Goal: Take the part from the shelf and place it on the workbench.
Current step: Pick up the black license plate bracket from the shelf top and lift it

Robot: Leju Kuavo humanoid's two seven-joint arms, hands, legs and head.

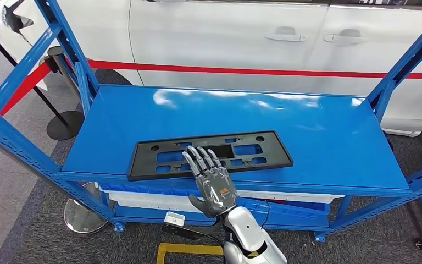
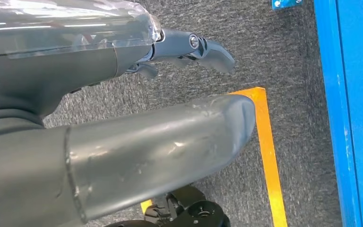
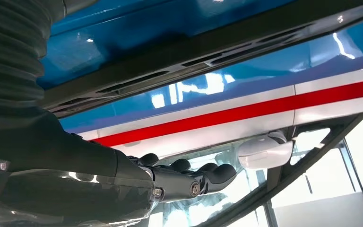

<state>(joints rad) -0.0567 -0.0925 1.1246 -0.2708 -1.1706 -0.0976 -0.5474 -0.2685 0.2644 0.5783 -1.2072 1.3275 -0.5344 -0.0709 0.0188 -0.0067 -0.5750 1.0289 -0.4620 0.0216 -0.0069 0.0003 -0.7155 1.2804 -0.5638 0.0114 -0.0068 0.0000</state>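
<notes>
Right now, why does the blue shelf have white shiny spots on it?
Head view: glare from lights above bounces off the glossy shelf; the black part stays matt. Right wrist view: the same shine, reflecting bright lights.

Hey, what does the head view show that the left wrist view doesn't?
Head view alone: the black part lying flat on the blue shelf, the right robot hand with spread fingers held in the air by the part's near edge, a white car behind a red barrier belt, and stanchion bases at the left.

Left wrist view alone: the left robot hand hanging over grey carpet, holding nothing, its fingers apart.

Both: the blue shelf frame, the grey carpet and the yellow floor tape.
</notes>
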